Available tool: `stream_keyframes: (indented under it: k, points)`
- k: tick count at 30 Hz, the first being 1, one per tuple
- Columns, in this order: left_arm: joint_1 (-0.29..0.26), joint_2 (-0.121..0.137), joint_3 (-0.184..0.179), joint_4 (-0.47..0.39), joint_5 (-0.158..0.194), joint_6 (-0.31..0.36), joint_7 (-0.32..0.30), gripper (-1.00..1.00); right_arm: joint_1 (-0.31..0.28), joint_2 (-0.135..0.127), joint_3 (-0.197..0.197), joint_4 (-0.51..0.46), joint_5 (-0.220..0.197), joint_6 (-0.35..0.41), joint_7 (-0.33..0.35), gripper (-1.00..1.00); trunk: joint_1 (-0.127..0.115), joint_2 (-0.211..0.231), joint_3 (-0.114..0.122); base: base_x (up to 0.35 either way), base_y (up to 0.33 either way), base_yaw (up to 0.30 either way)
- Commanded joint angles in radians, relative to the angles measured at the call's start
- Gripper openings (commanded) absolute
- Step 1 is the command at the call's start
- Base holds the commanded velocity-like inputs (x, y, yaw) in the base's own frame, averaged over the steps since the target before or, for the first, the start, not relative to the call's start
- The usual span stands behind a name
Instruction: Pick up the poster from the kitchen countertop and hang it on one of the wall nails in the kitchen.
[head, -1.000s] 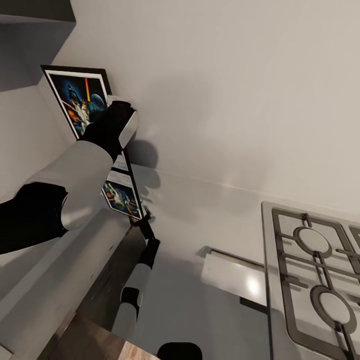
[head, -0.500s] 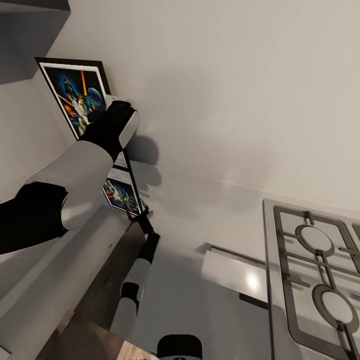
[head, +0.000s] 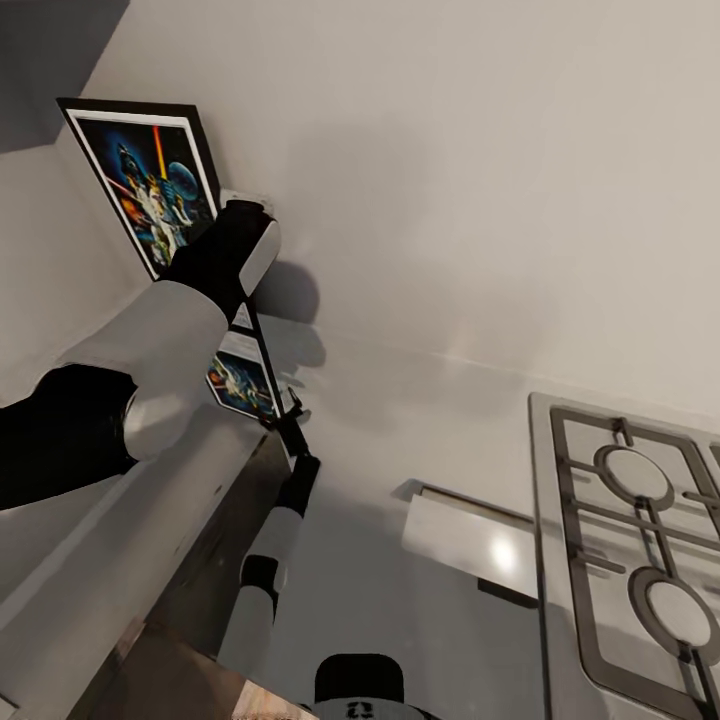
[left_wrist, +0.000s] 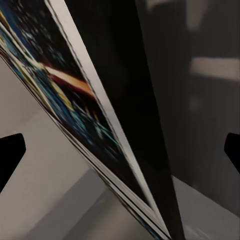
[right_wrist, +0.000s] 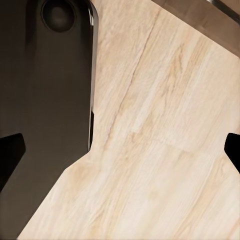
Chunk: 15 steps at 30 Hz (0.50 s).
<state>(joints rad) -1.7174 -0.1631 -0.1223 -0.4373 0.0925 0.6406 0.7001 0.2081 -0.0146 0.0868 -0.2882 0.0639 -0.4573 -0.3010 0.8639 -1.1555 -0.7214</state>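
Upper left of the frame, the poster (head: 150, 190) stands tilted against the pale wall (head: 480, 170), and the left arm (head: 170, 330) reaches across its lower half. The grey countertop (head: 400, 420) spreads below, with the gas hob (head: 630, 560) at lower right.

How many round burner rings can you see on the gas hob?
2 in full: one ring nearer the wall, one nearer the robot. The hob runs past the picture's right edge, where the next pan grate's edge shows; more rings may be hidden.
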Motion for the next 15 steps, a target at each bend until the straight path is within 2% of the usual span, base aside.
stream_keyframes:
  k: [1, 15]
  points:
    - [-0.001, 0.001, -0.008, -0.001, 0.009, 0.005, 0.007, 1.00, 0.001, -0.001, 0.007, -0.002, 0.007, 0.003, -0.010, 1.00, 0.000, -0.001, -0.002, 0.000, 0.000, 0.000]
    - [-0.001, 0.003, -0.005, -0.045, 0.004, 0.003, 0.016, 1.00, 0.001, -0.001, 0.007, -0.002, 0.007, 0.003, -0.010, 1.00, 0.000, -0.001, -0.024, 0.000, 0.000, 0.000]
